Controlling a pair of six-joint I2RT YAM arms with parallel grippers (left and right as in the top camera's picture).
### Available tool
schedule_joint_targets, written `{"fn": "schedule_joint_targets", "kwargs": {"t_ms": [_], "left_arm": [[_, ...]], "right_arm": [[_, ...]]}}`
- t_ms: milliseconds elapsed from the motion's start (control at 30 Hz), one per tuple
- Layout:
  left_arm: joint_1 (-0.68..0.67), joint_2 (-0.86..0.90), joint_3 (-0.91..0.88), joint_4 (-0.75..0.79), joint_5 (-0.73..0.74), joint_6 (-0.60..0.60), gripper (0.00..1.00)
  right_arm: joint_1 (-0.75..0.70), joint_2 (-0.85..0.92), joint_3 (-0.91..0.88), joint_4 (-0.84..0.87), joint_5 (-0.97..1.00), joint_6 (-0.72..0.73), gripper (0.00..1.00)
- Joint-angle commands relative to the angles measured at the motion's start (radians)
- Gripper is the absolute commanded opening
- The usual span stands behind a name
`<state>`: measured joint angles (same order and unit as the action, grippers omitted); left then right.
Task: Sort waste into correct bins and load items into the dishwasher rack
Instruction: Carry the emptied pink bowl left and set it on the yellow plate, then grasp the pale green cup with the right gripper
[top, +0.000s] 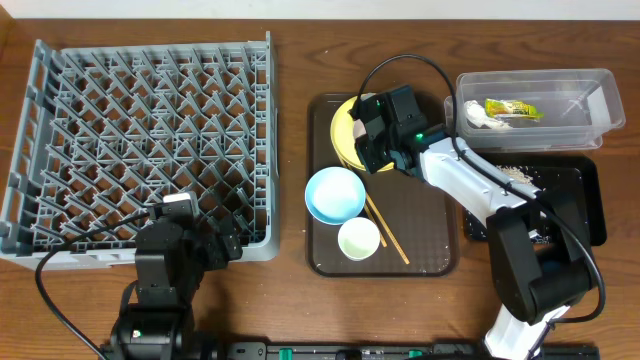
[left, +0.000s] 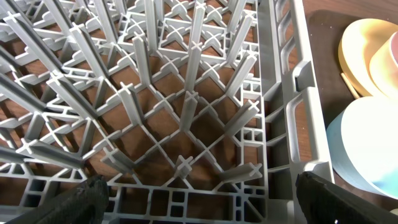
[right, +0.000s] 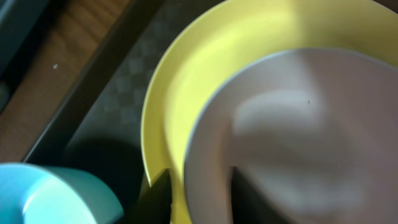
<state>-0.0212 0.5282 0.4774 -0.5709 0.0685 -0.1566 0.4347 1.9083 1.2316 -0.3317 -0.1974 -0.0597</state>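
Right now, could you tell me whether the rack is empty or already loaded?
Empty. The overhead view shows nothing standing in the rack; the plate and blue bowl sit on the tray.

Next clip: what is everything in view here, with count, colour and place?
dishwasher rack: one, grey, table's left, empty
serving tray: one, brown, centre
yellow plate: one, far end of the serving tray
white bowl: one, on the yellow plate
light blue bowl: one, serving tray, middle left
cup: one, pale, near end of the serving tray
chopsticks: a pair, wooden, beside the cup
clear tub: one, far right
wrapper: one, yellow-green, in the clear tub
white scrap: one, in the clear tub
black tray: one, right
food scraps: scattered, beige, in the black tray
left gripper: open, at the rack's near edge
right gripper: at the white bowl's rim
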Motion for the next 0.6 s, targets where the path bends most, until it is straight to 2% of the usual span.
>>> {"fn": "schedule_joint_targets", "kwargs": {"t_ms": [0,67,167,300,367,567], "left_arm": [[0.004,0.000,0.018,0.003,-0.002,0.010,0.98],[0.004,-0.001,0.018,0.003,-0.002,0.010,0.98],[0.004,-0.001,0.018,0.011,-0.002,0.010,0.98],[0.004,-0.001,0.018,0.014,-0.002,0.010,0.98],[0.004,0.000,0.018,0.015,-0.002,0.009,0.98],[0.004,0.000,0.018,0.015,-0.002,0.009,0.98]], "right_arm": [[0.003,-0.037,0.016,-0.005,-0.058,0.005,0.38],[-0.005,-0.082,0.017,-0.016,-0.069,0.031,0.50],[-0.025,-0.169,0.017,-0.059,-0.069,0.041,0.52],[-0.064,-0.293,0.017,-0.186,-0.087,0.044,0.65],[-0.077,-0.338,0.017,-0.268,-0.118,0.043,0.63],[-0.049,-0.355,0.012,-0.519,-0.159,0.043,0.46]]}}
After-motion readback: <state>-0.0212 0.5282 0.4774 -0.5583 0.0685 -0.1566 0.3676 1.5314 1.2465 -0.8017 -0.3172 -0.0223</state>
